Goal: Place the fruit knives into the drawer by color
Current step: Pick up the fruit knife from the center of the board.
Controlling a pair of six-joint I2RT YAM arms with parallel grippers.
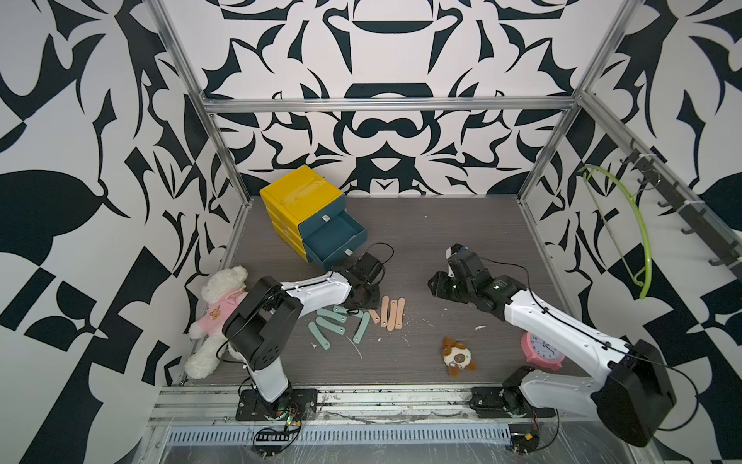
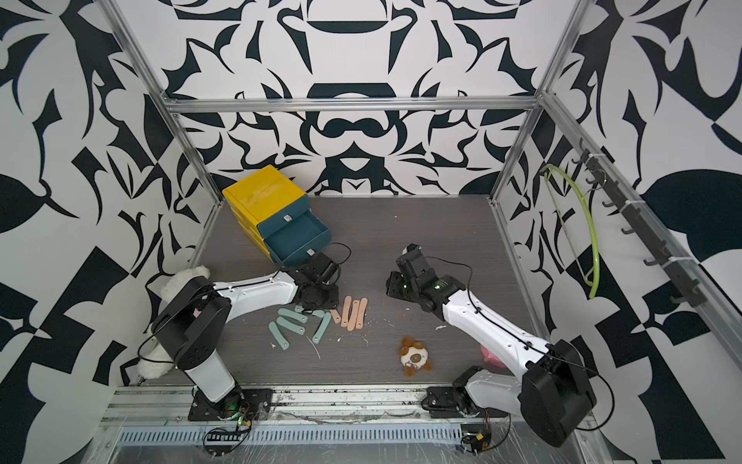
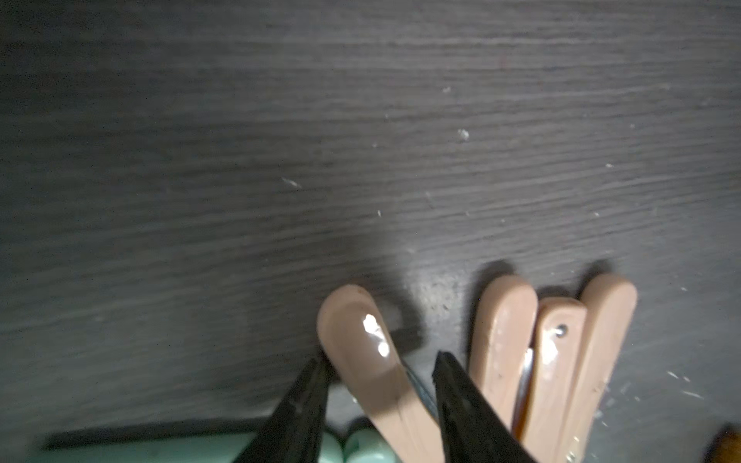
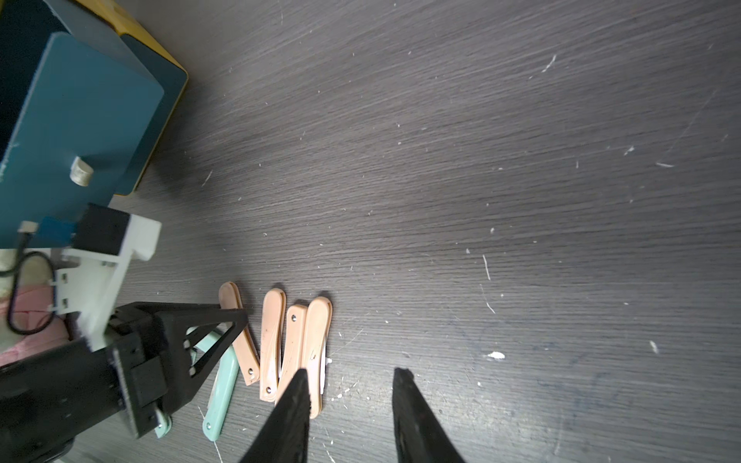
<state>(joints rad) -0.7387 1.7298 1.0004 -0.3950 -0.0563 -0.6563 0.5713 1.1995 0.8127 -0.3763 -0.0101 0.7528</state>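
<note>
Four peach knives (image 1: pixel 389 313) lie on your table (image 1: pixel 441 225) near the open drawer (image 1: pixel 337 259), long axes running front to back, three packed side by side. Your left hand (image 3: pixel 379 360) straddles the fourth knife (image 3: pixel 361 340), which lies slanted; you can't tell whether it's clamped. Mint knives (image 1: pixel 331 325) lie scattered beside them. Your right hand (image 4: pixel 351 373) hangs released and empty.

Robot test cell in a lab. Enclosed by an aluminium frame (image 1: pixel 385 105) carrying wall panels (image 1: pixel 80 201) printed in a bold black-and-white pattern. Fitted with a left arm (image 1: pixel 313 291) and a right arm (image 1: pixel 554 321), both bolted to a slotted rail (image 1: pixel 401 395) along the front edge of a grey wood-grain table (image 1: pixel 441 225). Stocked with a drawer box and unrelated props: teddy bear (image 1: pixel 223 281), alarm clock (image 1: pixel 542 349), small plush toy (image 1: pixel 457 355), and a hanger (image 1: pixel 648 257) on a hook rack (image 1: pixel 690 207).
</note>
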